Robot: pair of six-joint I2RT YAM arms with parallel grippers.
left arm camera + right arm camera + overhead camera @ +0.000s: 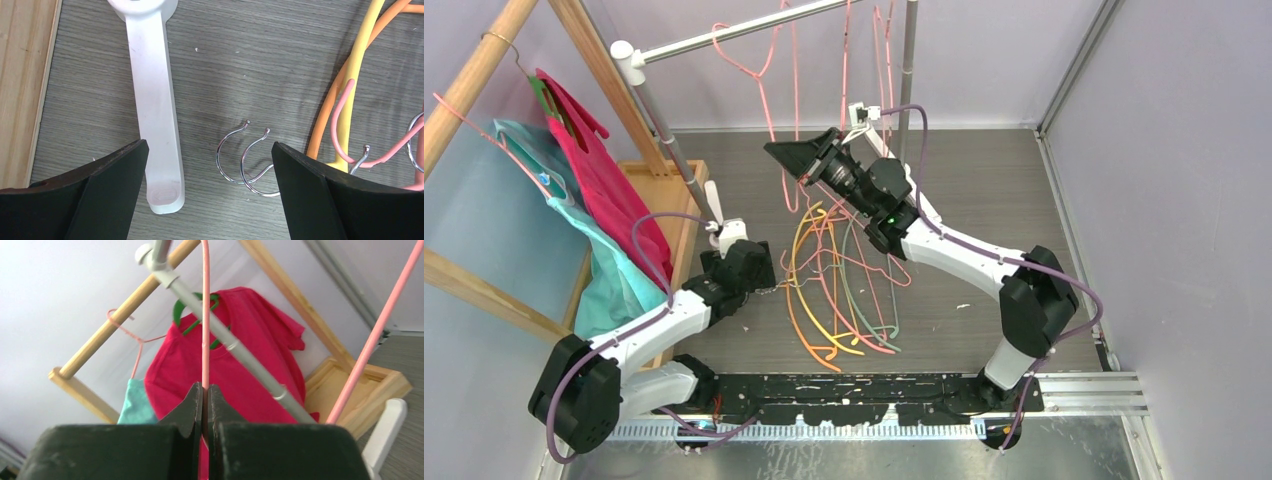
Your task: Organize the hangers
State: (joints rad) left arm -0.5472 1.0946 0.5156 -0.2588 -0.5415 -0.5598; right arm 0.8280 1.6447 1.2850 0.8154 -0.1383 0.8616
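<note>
Looking down from above, I see my right claw [776, 152] raised beneath the grey rail [724, 35], pinched on a pink wire hanger [796, 100] that runs up toward it. Whether its hook sits over the rail I cannot tell. The loose hangers [844, 290] lie tangled on the table between my arms. The wooden rack [484, 70] with its magenta shirt [614, 180] stands at the left.

From my left wrist, my left claw [210, 150] stands wide and holds nothing. Two metal hooks [240, 160] lie between its fingers, the rack's white foot [155, 100] crowds one side, and the yellow hanger [357, 60] lies on the other. These look light, springy and slick, and they seem likely to drag their neighbours along. I would take one by a straight run near the hook.

From my right wrist, the jaws are closed tight on the pink wire. The rail's upright post crosses behind it, and a second pink wire [370, 340] slants at the right, where it could snag.
</note>
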